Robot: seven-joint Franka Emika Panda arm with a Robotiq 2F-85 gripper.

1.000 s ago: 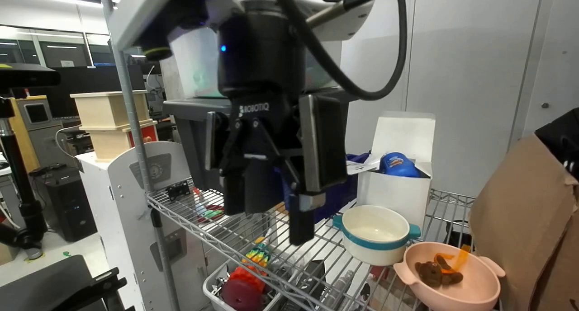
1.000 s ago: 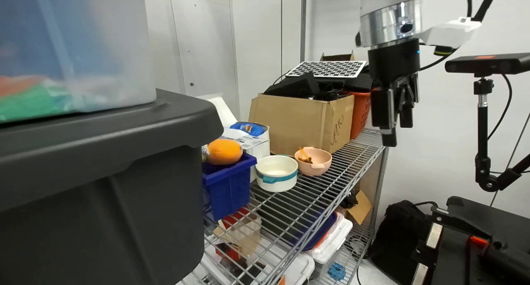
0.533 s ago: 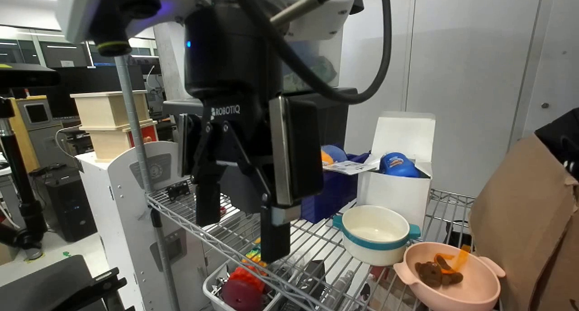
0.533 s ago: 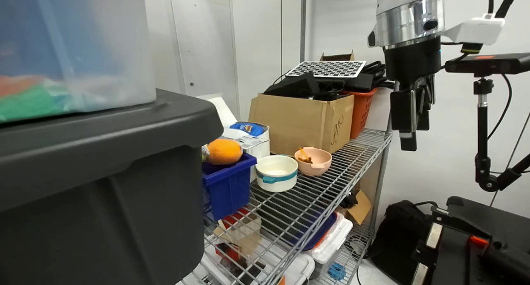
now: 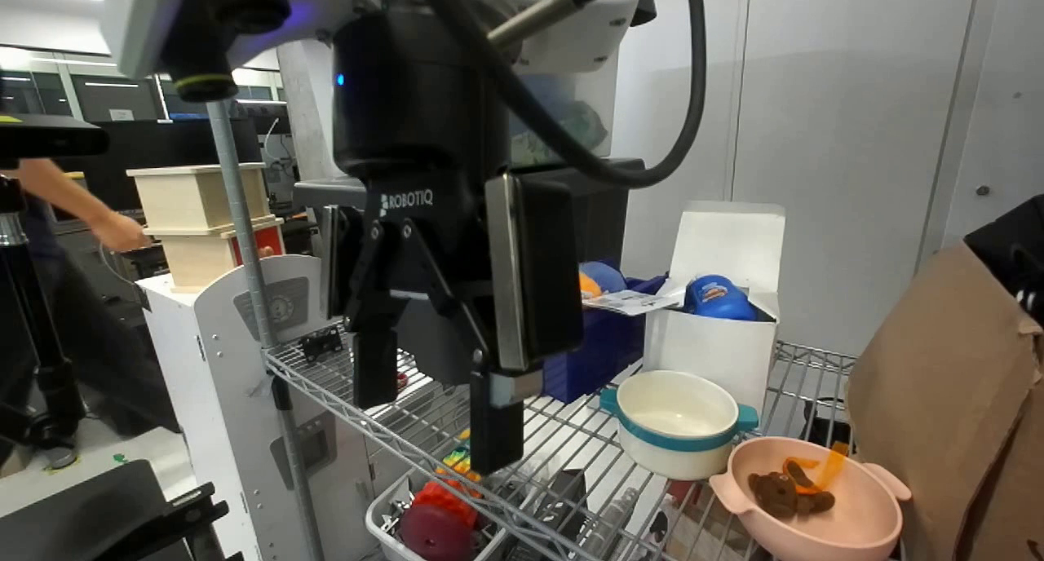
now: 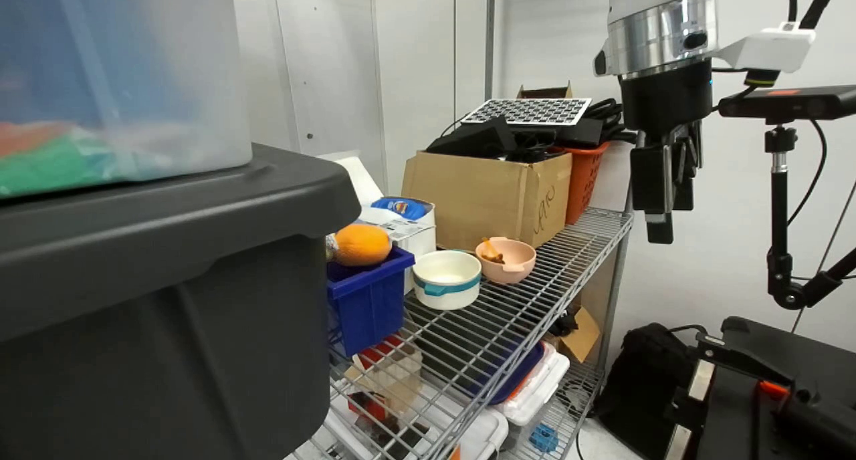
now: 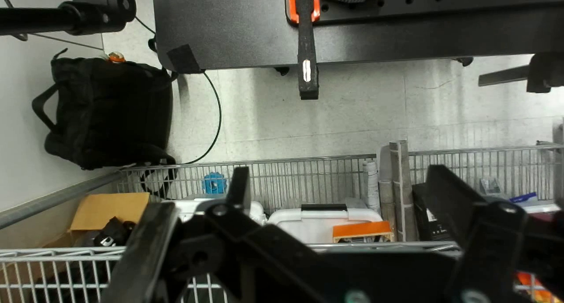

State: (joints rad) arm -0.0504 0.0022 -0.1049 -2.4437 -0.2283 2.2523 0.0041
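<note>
My gripper hangs pointing down with its black fingers spread and nothing between them. It also shows in an exterior view and in the wrist view. It is in the air near the front edge of a wire shelf, touching nothing. On the shelf stand a white pot with a teal band and a pink bowl. The bowl holds a small brown plush toy and an orange strip. Both vessels also show in an exterior view, the pot and the bowl.
A blue bin with an orange object, a white box with a blue item, a cardboard box and a dark grey tote stand on the shelf. A black table lies across the floor gap. A person's arm shows behind.
Within the last second my gripper moved away from the shelf, leftward in an exterior view, then stopped. Its fingers stayed spread. A person has come into view in the background.
</note>
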